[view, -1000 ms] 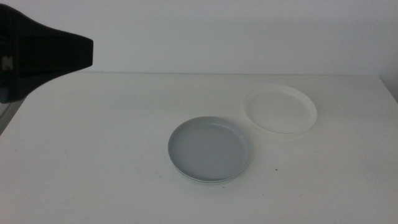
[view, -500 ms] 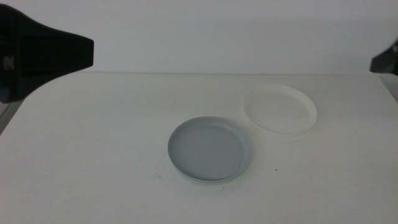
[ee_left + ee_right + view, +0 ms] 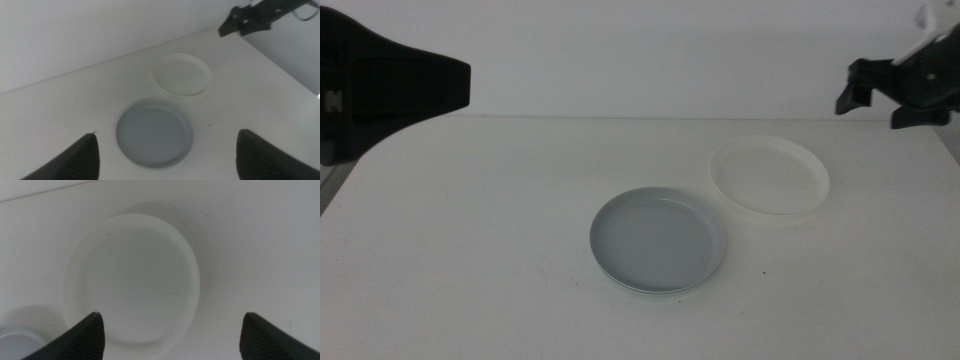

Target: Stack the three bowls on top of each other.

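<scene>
The grey-blue bowl (image 3: pixel 658 240) sits at the table's middle, with a thin mint-green rim (image 3: pixel 650 291) showing under its near edge. The white bowl (image 3: pixel 770 178) lies alone to its right and further back. My right gripper (image 3: pixel 876 104) hangs open and empty in the air above and behind the white bowl; the right wrist view looks down on that bowl (image 3: pixel 132 277) between the wide jaws. My left gripper (image 3: pixel 167 134) is open and empty, raised at the left, and looks down on the grey-blue bowl (image 3: pixel 154 134) and the white bowl (image 3: pixel 181 74).
The white table (image 3: pixel 470 250) ends at a pale wall behind and has its right edge (image 3: pixel 945 150) near the white bowl. The dark body of the left arm (image 3: pixel 380 85) fills the upper left corner of the middle view.
My right gripper has come into the middle view from the right edge and moved left, towards the space above the white bowl. The left arm and the bowls have not moved.
</scene>
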Controlling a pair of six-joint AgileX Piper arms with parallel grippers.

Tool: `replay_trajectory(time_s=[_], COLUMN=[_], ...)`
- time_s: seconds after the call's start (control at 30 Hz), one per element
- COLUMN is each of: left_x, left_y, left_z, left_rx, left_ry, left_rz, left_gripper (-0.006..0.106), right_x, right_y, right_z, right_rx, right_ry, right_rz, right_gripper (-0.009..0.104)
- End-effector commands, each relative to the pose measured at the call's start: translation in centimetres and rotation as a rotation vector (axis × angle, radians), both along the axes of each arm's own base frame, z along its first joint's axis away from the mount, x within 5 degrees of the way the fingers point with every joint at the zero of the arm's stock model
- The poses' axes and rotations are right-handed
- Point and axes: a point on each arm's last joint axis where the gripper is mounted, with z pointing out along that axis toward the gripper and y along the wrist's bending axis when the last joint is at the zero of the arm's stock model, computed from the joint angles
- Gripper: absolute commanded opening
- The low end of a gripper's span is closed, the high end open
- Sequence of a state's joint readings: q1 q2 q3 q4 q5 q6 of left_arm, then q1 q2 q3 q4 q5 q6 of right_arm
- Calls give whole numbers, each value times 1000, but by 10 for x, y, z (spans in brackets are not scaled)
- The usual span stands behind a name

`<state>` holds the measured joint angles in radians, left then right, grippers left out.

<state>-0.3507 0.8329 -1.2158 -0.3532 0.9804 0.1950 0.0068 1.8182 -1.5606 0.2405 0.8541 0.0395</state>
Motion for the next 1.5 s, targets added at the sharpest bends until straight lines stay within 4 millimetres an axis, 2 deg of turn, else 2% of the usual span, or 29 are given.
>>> replay_trajectory(time_s=[0.0,0.23,0.43,0.67,0.83,0.93,1.0,1.13,1.23,1.27,1.4,1.47], left_x=[0,0,0,0,0,0,0,0,0,0,0,0], left_y=[0,0,0,0,0,0,0,0,0,0,0,0], left_z=[1,1,1,1,1,1,1,1,1,1,1,1], left_rx=[-10,-10,-10,-10,-10,-10,-10,-10,-10,-10,-10,-10], left_ry=[-10,-10,-10,-10,-10,-10,-10,-10,-10,-10,-10,-10], left_rz=[0,0,0,0,0,0,0,0,0,0,0,0], left_gripper=[94,94,94,94,94,94,94,94,94,94,94,94], right_x=[21,61,71,74,77,78,79,81,81,80,76,70], right_y=[-3,-2,-2,-2,-2,-2,-2,-3,-4,-5,-10,-10], right_z=[-17,-68,-107,-131,-140,-145,-146,-146,-146,-146,-126,-106], right_rx=[-11,-8,-1,1,-1,-1,-2,-3,-26,-35,-68,-60], right_ry=[39,138,216,265,255,257,255,236,233,237,217,170], right_rz=[11,21,22,19,11,9,8,4,12,11,16,5], right_gripper=[93,93,93,93,90,82,72,36,3,-2,-2,-2])
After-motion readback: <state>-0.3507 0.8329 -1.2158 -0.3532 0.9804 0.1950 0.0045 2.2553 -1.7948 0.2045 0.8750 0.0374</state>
